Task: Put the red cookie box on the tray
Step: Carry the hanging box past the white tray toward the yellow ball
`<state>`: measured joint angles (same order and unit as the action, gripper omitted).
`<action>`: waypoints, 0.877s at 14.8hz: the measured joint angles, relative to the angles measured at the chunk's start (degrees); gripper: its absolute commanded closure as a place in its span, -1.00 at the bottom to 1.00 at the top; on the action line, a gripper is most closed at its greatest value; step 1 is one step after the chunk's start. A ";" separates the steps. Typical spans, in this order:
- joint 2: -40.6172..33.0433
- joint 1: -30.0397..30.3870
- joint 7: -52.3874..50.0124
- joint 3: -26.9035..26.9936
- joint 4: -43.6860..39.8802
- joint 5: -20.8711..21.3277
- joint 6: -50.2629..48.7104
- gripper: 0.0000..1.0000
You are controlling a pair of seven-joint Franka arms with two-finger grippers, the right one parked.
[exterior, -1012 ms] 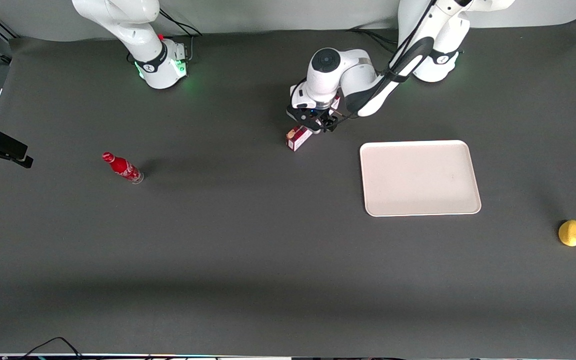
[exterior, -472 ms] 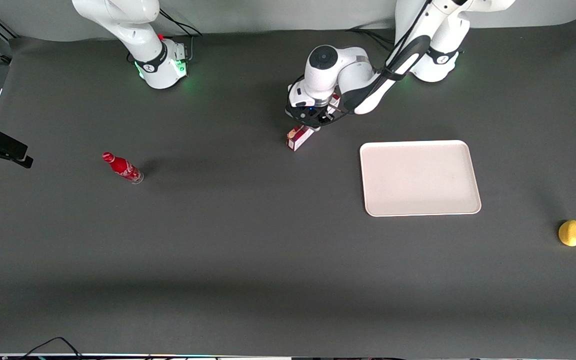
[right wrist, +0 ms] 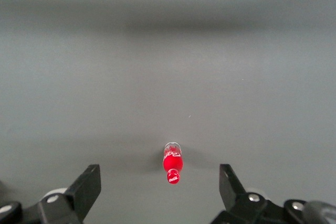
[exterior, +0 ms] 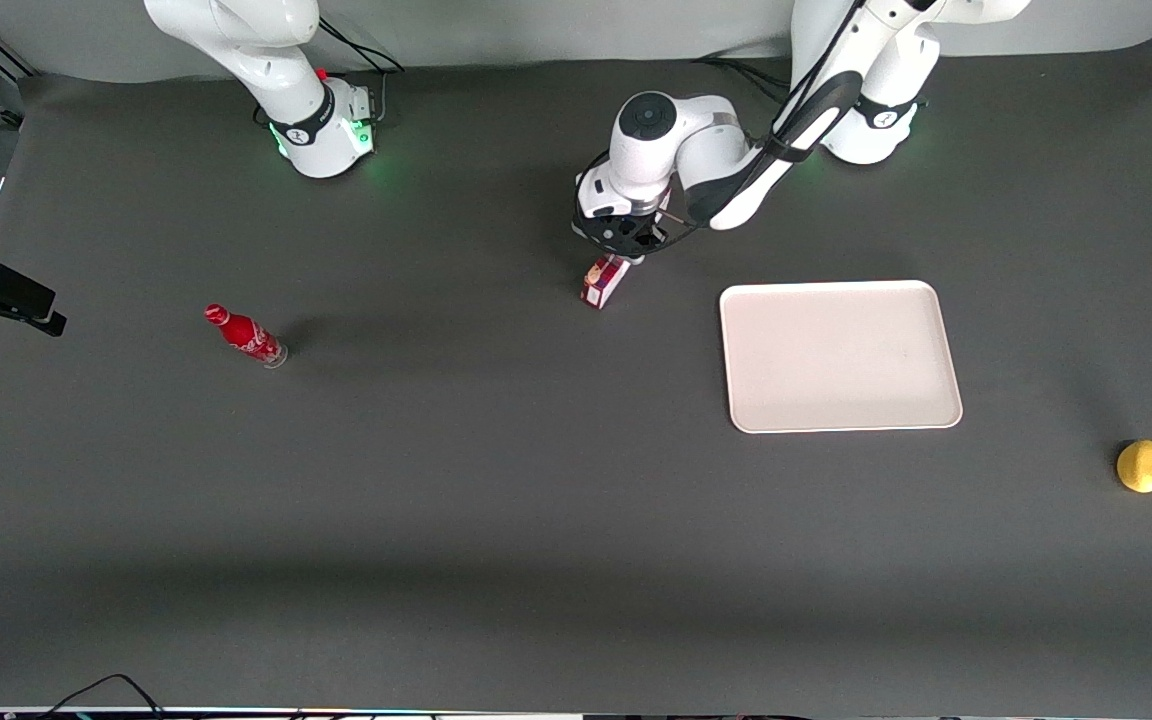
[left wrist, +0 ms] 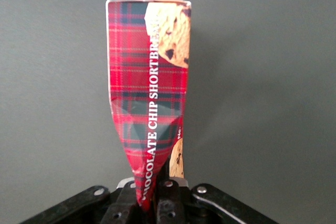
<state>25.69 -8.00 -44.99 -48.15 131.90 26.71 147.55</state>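
The red cookie box, tartan red with cookie pictures and white lettering, is squeezed and creased near its middle between my gripper's fingers, which are shut on it. In the front view the red cookie box sticks out below the gripper, its near end tipped toward the camera and its shadow on the dark table just beneath it. The off-white tray lies flat on the table, beside the box toward the working arm's end and a little nearer the camera, with nothing on it.
A small red bottle lies toward the parked arm's end of the table and also shows as the red bottle in the right wrist view. A yellow lemon sits near the working arm's end, nearer the camera than the tray.
The gripper settled onto the box's middle and shut on it. The box now looks raised and turned more end-on, its near end shifted slightly toward the tray.
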 measured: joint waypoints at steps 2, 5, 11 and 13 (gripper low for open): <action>-0.35 0.68 -1.29 0.29 -1.10 -0.08 0.01 1.00; -2.02 2.69 -2.16 0.42 -5.18 -2.13 -3.52 1.00; -7.89 6.56 0.61 0.28 -21.71 -9.45 -26.91 1.00; -10.46 8.50 6.09 0.98 -25.72 -14.30 -33.15 1.00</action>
<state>15.23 0.50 -38.90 -47.17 106.18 12.41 114.40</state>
